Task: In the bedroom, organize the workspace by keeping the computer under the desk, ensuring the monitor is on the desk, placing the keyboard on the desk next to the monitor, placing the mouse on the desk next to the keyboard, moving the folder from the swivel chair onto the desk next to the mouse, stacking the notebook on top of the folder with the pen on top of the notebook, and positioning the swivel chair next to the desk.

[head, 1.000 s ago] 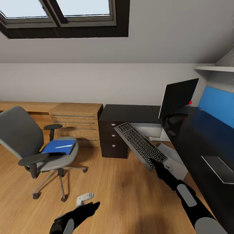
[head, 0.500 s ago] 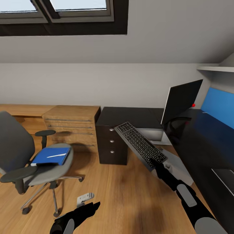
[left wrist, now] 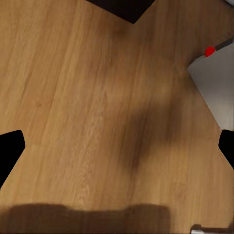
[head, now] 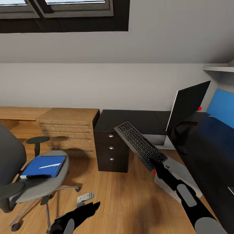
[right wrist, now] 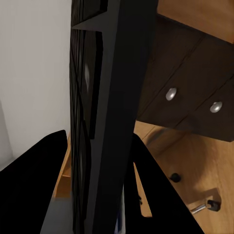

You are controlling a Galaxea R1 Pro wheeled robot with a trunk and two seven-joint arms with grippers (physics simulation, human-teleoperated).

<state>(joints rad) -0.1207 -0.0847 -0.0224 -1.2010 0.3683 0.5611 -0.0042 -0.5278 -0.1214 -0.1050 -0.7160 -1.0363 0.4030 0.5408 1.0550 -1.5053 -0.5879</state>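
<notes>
Beside the desk (head: 136,117) | your right gripper (head: 158,166) clamps the keyboard (head: 140,145) aloft, short of the monitor (head: 188,105) at 2 o'clock | left gripper (head: 85,201) hangs spread, idle | folder (head: 44,166) (pen (head: 49,165) atop) waits on swivel chair (head: 32,175) at 9 o'clock.

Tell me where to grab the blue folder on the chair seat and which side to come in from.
Grip the folder by its near long edge, the one with the dark spine, which lies toward the near armrest of the swivel chair. Come in low from the near side, jaws above and below the cover. It lies flat, the backrest blocks the left side, and the pen on top could roll, so keep it level.
</notes>
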